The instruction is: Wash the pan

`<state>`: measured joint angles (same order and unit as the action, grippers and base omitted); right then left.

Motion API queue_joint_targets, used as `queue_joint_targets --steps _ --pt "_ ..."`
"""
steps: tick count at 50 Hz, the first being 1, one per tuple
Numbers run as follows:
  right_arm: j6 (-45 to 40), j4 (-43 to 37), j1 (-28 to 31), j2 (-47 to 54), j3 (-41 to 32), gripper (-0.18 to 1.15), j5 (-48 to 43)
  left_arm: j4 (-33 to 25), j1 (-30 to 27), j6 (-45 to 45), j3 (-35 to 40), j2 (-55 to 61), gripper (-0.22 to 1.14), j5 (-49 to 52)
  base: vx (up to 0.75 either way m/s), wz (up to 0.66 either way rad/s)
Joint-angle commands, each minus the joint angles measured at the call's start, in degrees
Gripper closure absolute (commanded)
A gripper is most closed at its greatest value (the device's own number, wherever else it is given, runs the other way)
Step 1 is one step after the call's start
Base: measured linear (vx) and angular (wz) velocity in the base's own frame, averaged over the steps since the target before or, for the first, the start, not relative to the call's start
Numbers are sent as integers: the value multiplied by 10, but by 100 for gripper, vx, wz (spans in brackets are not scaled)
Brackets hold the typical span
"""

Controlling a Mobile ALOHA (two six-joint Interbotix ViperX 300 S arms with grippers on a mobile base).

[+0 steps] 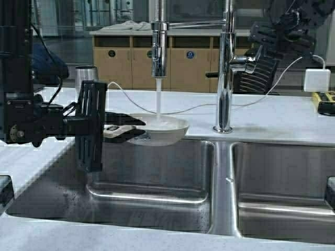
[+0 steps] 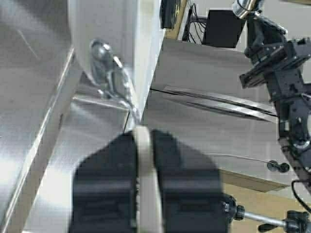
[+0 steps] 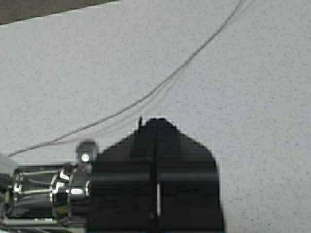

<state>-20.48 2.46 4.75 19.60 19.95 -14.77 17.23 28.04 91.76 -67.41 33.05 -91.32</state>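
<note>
The cream-white pan (image 1: 162,130) hangs level over the back of the left sink basin (image 1: 152,178). A stream of water (image 1: 158,97) from the spray head (image 1: 159,49) falls into it. My left gripper (image 1: 123,128) is shut on the pan's handle. In the left wrist view the pale handle tip (image 2: 145,165) sits between the dark fingers of the left gripper (image 2: 142,133), with the pan (image 2: 116,43) beyond. My right gripper (image 1: 260,37) is raised at the upper right, close above the faucet lever (image 1: 241,61). In the right wrist view the right gripper (image 3: 156,124) is shut and empty over the counter, beside the chrome lever (image 3: 43,189).
The tall chrome faucet (image 1: 225,68) stands between the two basins, with the right basin (image 1: 282,178) beside it. A metal cup (image 1: 86,78), a white cable (image 1: 183,107), a white charger (image 1: 316,79) and a yellow-black device (image 1: 325,102) lie on the counter.
</note>
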Motion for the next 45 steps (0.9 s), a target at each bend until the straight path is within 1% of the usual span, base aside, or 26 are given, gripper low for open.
queue_joint_targets --steps 1,11,17,21,26,30,34,37,42,45 --pt "3 19 33 0 -46 90 27 1 1 -5 4 -9 89 -11 0 0" --pt "11 61 62 4 -60 90 47 -1 1 -5 4 -10 89 -11 0 0" --pt "11 61 63 -6 -54 90 46 -4 1 -6 5 -10 89 -11 0 -2" --pt "11 61 54 -21 -42 90 40 -5 0 -9 10 -7 89 -12 0 -2" --pt "11 54 36 -49 -18 90 25 -9 1 -24 18 -4 89 -33 0 0" --pt "11 47 20 -76 7 90 20 -18 1 -71 28 1 89 -54 0 0" --pt "11 41 6 -107 39 90 13 -35 1 -129 34 4 89 -56 0 0" --pt "11 39 -2 -131 65 90 3 -54 1 -156 33 4 89 -54 0 0" --pt "11 35 -14 -167 107 90 -8 -85 1 -148 23 4 89 -36 0 0" --pt "11 33 -16 -184 127 90 -9 -89 1 -122 20 5 89 -32 0 0"
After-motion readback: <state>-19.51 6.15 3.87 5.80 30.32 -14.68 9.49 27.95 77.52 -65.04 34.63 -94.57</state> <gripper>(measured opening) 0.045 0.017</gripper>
